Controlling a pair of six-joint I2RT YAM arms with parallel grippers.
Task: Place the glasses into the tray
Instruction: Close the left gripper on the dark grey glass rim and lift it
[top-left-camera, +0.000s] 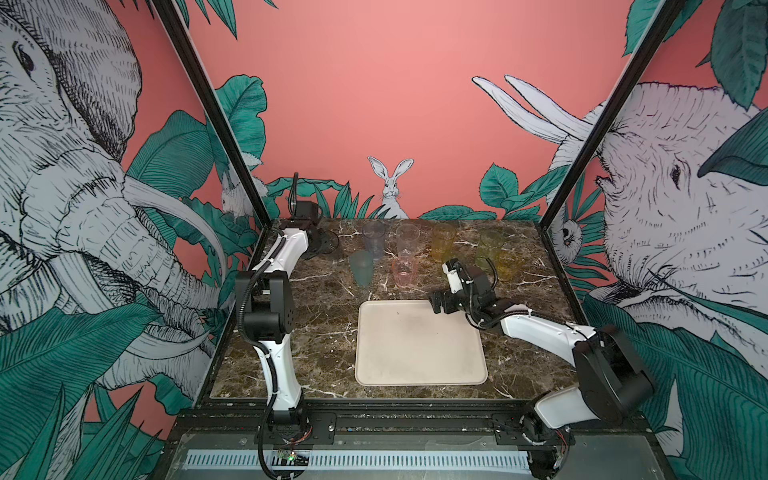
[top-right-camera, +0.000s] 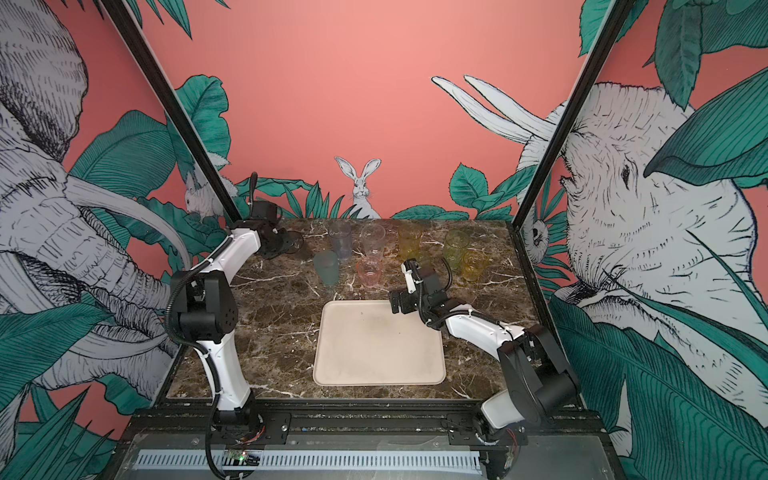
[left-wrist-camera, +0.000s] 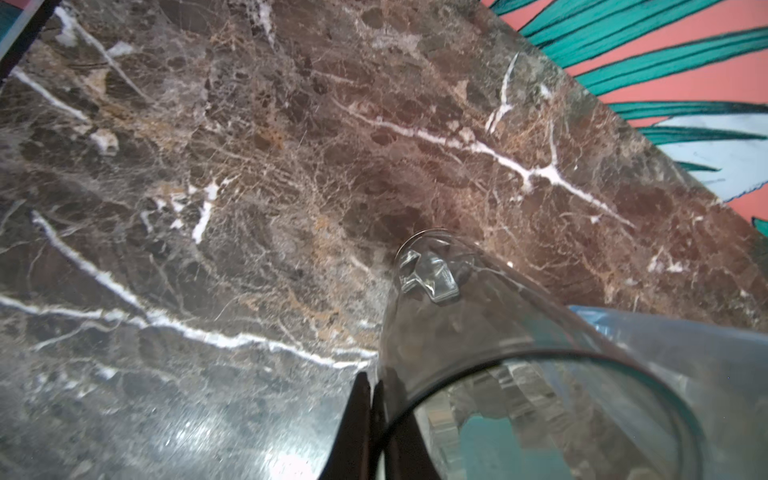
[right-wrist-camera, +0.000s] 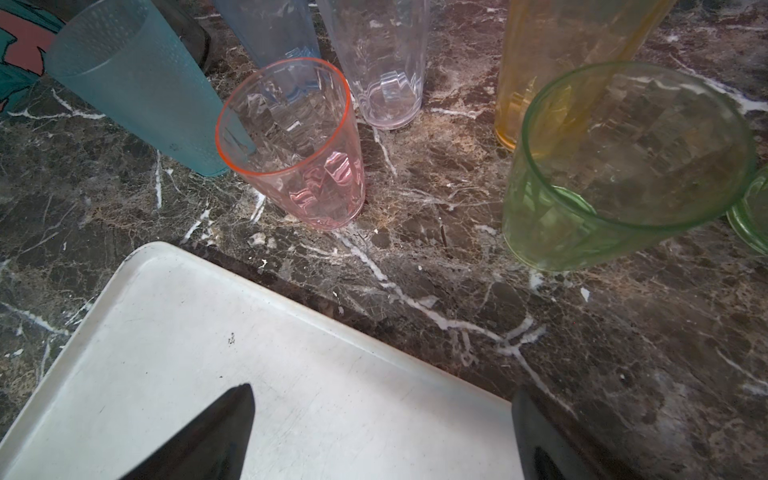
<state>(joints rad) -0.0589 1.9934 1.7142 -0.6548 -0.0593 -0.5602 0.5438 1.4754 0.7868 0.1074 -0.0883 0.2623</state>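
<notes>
The left gripper (top-left-camera: 323, 244) is pinched shut on the rim of the grey glass (top-left-camera: 332, 243), well beyond the far left corner of the tray (top-left-camera: 419, 357); both top views show this. The tray is bare and lies to the near right of that glass, so I judge the carry must run that way. The left arm is the one reaching farther back. The right gripper (top-left-camera: 436, 305) hangs over the tray's far right corner with its jaws apart, holding nothing. The other glasses, among them the teal glass (top-left-camera: 360, 268) and the pink glass (top-left-camera: 405, 270), stand beyond the tray's far edge.

In the left wrist view the dark fingers (left-wrist-camera: 357, 419) sit together with the grey glass (left-wrist-camera: 478, 332) wall between them. The glass looks about upright, its base seemingly on the table (left-wrist-camera: 208, 166). It is see-through and faintly smoky, with a blue glass (left-wrist-camera: 685, 345) just beside it.

In the right wrist view the pink glass (right-wrist-camera: 299, 166) stands near the tray's (right-wrist-camera: 208, 332) far edge, with the green glass (right-wrist-camera: 615, 178) near it. Both are upright with their mouths up.
</notes>
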